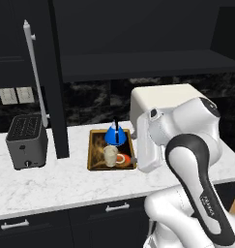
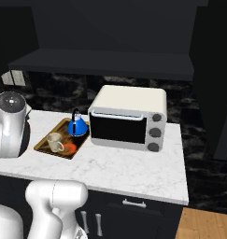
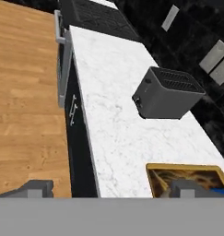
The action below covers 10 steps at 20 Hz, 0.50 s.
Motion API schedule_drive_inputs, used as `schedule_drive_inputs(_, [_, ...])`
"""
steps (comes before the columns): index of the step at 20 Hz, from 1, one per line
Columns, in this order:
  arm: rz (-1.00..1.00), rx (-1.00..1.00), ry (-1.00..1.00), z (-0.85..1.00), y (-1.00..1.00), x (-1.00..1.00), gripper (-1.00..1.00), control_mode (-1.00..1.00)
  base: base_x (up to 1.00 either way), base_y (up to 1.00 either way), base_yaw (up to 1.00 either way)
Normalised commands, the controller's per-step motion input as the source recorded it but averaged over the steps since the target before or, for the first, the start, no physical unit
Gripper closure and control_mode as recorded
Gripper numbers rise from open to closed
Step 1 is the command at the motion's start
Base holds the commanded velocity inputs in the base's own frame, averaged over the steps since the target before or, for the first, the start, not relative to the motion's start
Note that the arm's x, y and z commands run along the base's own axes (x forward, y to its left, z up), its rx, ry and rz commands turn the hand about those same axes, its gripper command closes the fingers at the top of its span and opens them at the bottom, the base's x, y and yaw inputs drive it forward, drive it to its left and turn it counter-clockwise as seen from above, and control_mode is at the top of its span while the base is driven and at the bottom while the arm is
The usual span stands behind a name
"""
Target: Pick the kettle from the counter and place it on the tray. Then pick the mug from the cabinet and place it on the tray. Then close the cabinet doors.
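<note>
Simulated kitchen, with two of three task steps judged complete. The blue kettle point(image 1: 114, 134) stands at the far end of the tray point(image 1: 94, 154), and the cream mug point(image 1: 110, 156) sits upright just nearer, beside the orange-red patch; both rest on the tray, which lies on the white marble counter point(image 1: 56, 181), between the grey toaster point(image 1: 26, 141) to the left and the cream toaster oven point(image 2: 128, 116) to the right. In the hand view the gripper point(image 3: 112, 188) shows its two finger tips set wide apart at the bottom edge, nothing between them, looking along the counter toward the toaster with a corner of the tray at lower right. The cabinet point(image 1: 138, 63) stands open above, its dark shelf exposed; one cabinet door point(image 1: 56, 82) is swung out edge-on, its long silver bar handle point(image 1: 34, 68) near the toaster. The remaining step, closing the doors, appears to carry three risks: the arm, folded close over the tray, could sweep the light kettle or mug off as it turns toward the door; a push placed too near the hinge could slip without moving the panel; and the forearm could catch the toaster. The right-hand door's position cannot be determined.
</note>
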Motion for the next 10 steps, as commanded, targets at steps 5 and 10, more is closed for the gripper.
schedule_drive_inputs(5, [0.16, -0.03, -0.05, 0.14, 0.02, -0.31, -1.00, -1.00, 0.00, 0.00, 0.00])
schedule_drive_inputs(10, [0.26, 0.03, -0.28, 0.12, 0.02, -0.33, -1.00, -1.00, 0.00, 0.00, 0.00])
